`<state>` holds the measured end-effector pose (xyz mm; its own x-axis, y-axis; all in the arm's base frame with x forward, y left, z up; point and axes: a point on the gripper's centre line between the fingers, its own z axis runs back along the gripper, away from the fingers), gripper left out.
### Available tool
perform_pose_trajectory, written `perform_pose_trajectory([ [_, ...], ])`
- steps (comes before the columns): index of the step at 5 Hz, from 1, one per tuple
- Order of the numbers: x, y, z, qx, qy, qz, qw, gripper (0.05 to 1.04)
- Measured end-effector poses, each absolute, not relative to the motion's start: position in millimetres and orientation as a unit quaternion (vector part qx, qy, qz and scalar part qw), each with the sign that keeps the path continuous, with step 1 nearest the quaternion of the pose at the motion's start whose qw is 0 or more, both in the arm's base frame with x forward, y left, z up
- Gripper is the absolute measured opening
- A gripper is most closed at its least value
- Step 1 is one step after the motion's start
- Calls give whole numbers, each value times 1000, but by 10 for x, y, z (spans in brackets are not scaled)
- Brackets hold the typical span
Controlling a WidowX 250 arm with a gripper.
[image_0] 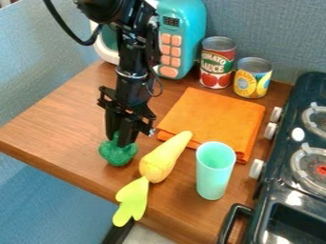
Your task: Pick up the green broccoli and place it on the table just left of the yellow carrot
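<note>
The gripper (120, 141) hangs down over the left part of the wooden table (60, 116), its tip right at the top of the green broccoli (118, 154). The gripper is mostly closed, but whether it grips the broccoli, I cannot tell. The broccoli is near the table's front left edge, with its rounded, bumpy head facing down. Just to its right, the yellow carrot (158, 162) lies at a slant, its narrow end pointing up and right towards the folded orange cloth (213, 116) and its light green leaves (132, 200) pointing down and left, past the table's edge. Right of the carrot, the mint green cup (214, 174) stands upright, open end up, in front of the cloth. Behind the cloth, 2 cans stand side by side: a red and green can (216, 66) on the left and a shorter yellow can (252, 81) on the right. The teal toy microwave (185, 33) is at the back, behind the arm. Along the right side is the dark stove (280, 181), with 2 burners and 3 white knobs.
</note>
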<state>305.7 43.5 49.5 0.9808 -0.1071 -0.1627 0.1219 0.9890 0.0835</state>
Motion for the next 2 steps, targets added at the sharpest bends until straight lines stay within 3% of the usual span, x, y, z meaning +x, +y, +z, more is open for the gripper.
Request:
perform_pose_trajectory([
  [2, 3036, 436, 489, 47, 87, -52, 994, 986],
])
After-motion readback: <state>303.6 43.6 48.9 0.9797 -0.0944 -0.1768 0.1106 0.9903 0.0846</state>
